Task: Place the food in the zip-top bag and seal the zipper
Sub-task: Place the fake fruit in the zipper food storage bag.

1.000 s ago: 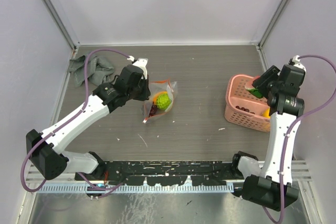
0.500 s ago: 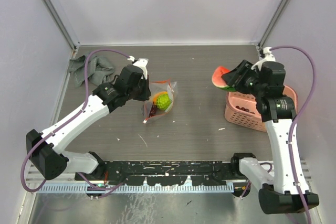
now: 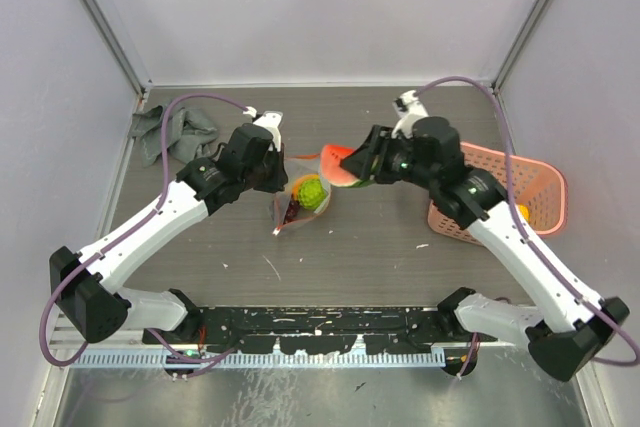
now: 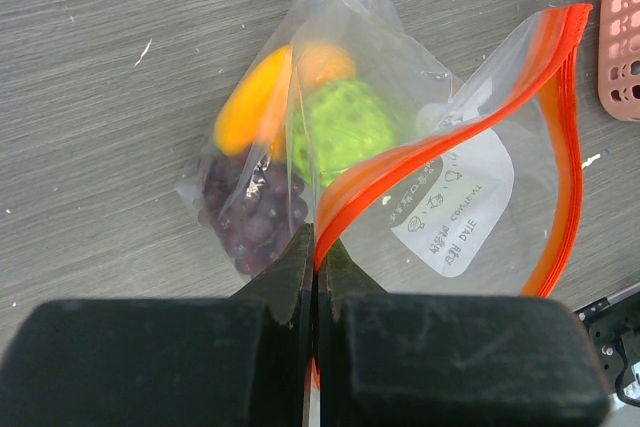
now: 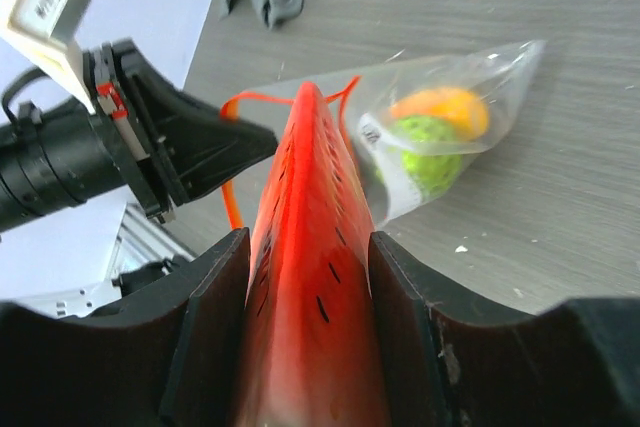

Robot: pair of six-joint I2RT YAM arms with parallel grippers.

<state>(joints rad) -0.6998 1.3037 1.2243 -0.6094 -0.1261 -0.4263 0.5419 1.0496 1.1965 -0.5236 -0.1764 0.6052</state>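
The clear zip-top bag lies mid-table holding a bumpy green fruit, dark purple grapes and orange-yellow pieces. My left gripper is shut on the red-orange zipper strip, lifting one lip so the mouth gapes. My right gripper is shut on the red watermelon slice, gripping its flat sides. In the top view the slice hangs just right of the bag's mouth, with its tip toward the left gripper.
A pink lattice basket stands at the right edge with an orange piece inside. A grey cloth is bunched at the back left. Walls close the table on three sides.
My right arm has swung left from the basket, carrying the watermelon slice across to the bag's mouth. The left arm and the bag have not moved.
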